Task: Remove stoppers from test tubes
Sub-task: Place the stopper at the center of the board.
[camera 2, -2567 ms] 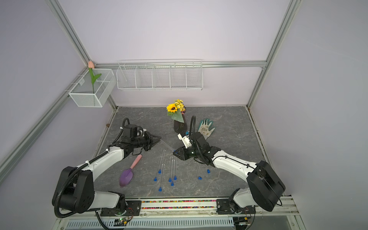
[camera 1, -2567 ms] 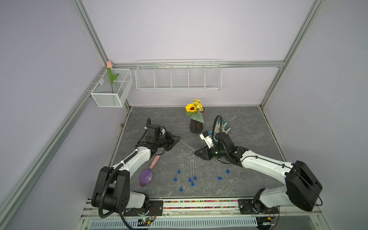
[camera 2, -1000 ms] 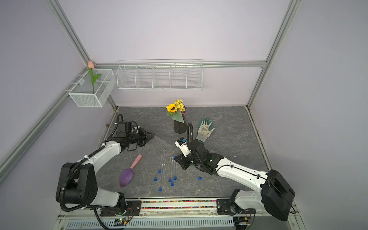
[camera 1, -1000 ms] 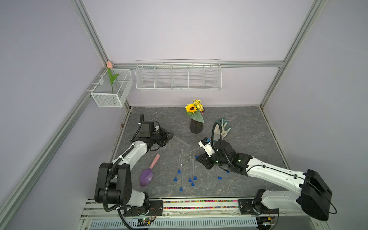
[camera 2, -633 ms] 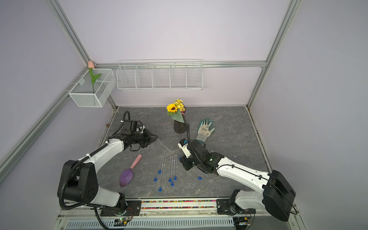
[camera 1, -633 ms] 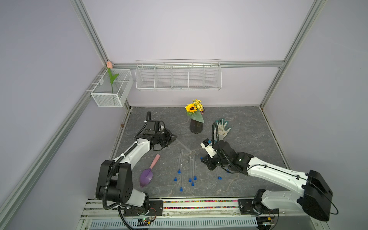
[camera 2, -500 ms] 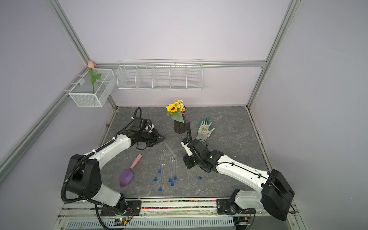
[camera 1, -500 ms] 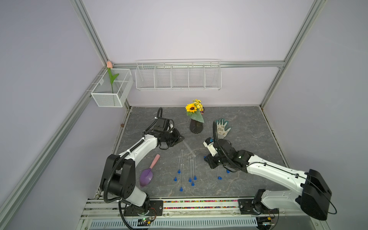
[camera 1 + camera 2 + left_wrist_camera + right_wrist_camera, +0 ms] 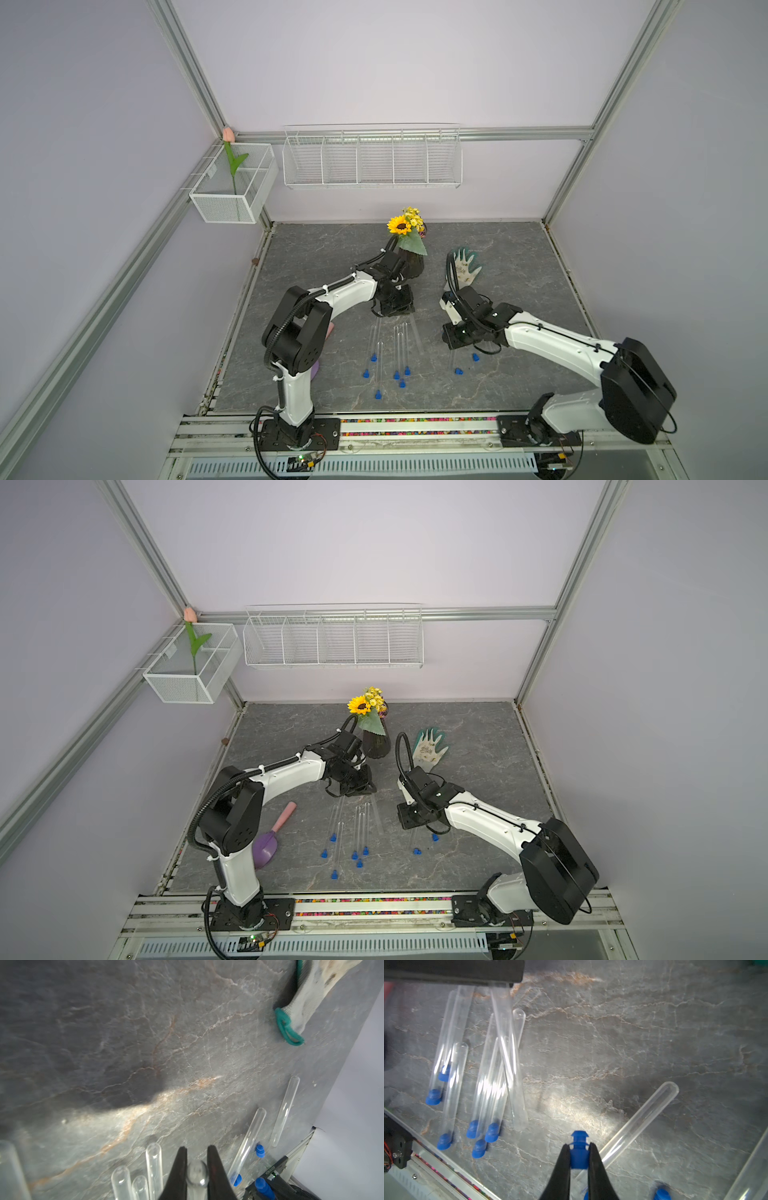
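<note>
Nearest the front rail, a cluster of test tubes [image 9: 353, 829] lies on the slate table [image 9: 478, 737] with blue stoppers [image 9: 333, 874] pointing toward me.

The right wrist view shows me that the right gripper [image 9: 579, 1144] is clamped on a pulled stopper [image 9: 579, 1157], its plug end sticking out past the fingertips. An uncapped tube [image 9: 643, 1120] lies on the table just beyond. In both top views the arm's own wrist hides those jaws.

The left wrist view shows the left gripper [image 9: 197, 1148] squeezed onto the rounded end of a held tube [image 9: 197, 1174]. From the right wrist I see that tube slanting over the cluster with its mouth bare. From above it is just a faint streak.

The purple scoop [image 9: 274, 833] shows whole in a top view, yet in a top view the left arm [image 9: 299, 332] covers nearly all of it.

Farther back lie a glove [image 9: 465, 266] and a vase of sunflowers [image 9: 376, 742], with the left wrist crowding the vase. On the walls hang a wire shelf [image 9: 372, 158] and a mesh basket [image 9: 224, 203].
</note>
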Motion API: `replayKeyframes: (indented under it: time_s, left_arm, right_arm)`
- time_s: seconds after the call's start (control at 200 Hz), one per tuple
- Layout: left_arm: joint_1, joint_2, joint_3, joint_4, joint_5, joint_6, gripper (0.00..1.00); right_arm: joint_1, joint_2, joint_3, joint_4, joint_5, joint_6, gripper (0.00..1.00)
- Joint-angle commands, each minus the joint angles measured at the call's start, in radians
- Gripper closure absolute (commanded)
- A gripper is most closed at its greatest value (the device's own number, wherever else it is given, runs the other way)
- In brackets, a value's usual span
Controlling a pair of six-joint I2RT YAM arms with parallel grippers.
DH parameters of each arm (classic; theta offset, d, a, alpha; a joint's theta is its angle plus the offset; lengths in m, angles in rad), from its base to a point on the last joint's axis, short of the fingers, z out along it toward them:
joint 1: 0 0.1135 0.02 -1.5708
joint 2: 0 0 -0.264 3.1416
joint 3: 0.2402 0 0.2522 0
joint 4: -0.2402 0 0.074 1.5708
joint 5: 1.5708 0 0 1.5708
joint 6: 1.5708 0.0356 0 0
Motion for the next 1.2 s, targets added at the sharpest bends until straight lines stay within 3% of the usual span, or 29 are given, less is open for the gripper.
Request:
replayKeyframes:
  time_s: [0.0,0.61,0.95,1.2]
  left_arm:
    - [-0.031,0.032,0.035,-0.007,-0.019,-0.001,1.00]
    - [-0.094,0.144,0.072,0.048,-0.001,-0.052,0.97]
    - [-0.096,0.151,0.065,0.059,0.005,-0.060,0.95]
    - [-0.098,0.155,0.064,0.066,0.010,-0.063,0.91]
  right_arm:
    - [-0.017,0.048,-0.007,0.039,-0.056,0.014,0.86]
    - [-0.028,0.189,-0.053,0.175,-0.129,0.050,0.82]
    - [-0.027,0.196,-0.054,0.173,-0.118,0.057,0.65]
    - [-0.027,0.161,-0.066,0.159,-0.110,0.060,0.61]
